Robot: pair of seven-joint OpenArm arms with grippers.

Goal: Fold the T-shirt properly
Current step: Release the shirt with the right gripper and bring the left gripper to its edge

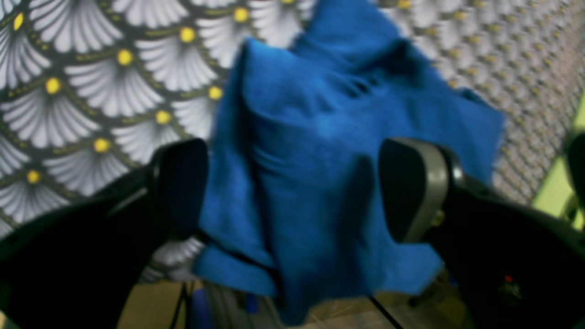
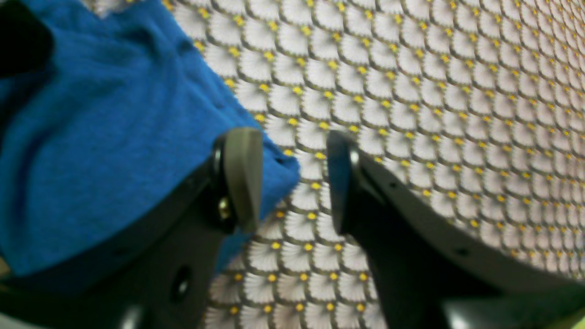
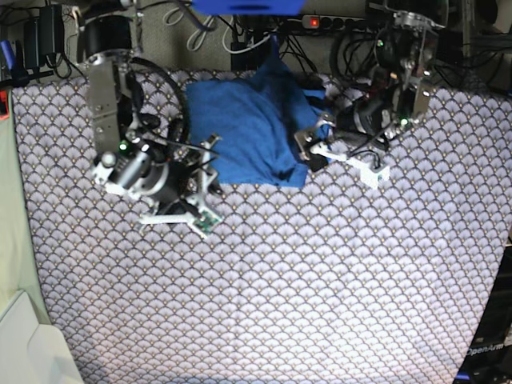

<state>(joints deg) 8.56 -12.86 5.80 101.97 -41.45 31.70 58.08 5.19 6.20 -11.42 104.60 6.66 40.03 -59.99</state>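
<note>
Blue T-shirt (image 3: 252,132) bunched at the table's (image 3: 320,280) far edge, fold unfinished.
Left gripper (image 1: 292,192) gapes wide around cloth, clamping nothing; right gripper (image 2: 292,178) stands parted beside the hem; flattening and tidy folds remain.

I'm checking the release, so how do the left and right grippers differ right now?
The left gripper has its jaws spread wide with T-shirt cloth between them; the right gripper stands narrower, with a shirt corner and patterned tablecloth in its gap. The left sits over the shirt, the right at its edge. Both are open, gripping nothing.
</note>
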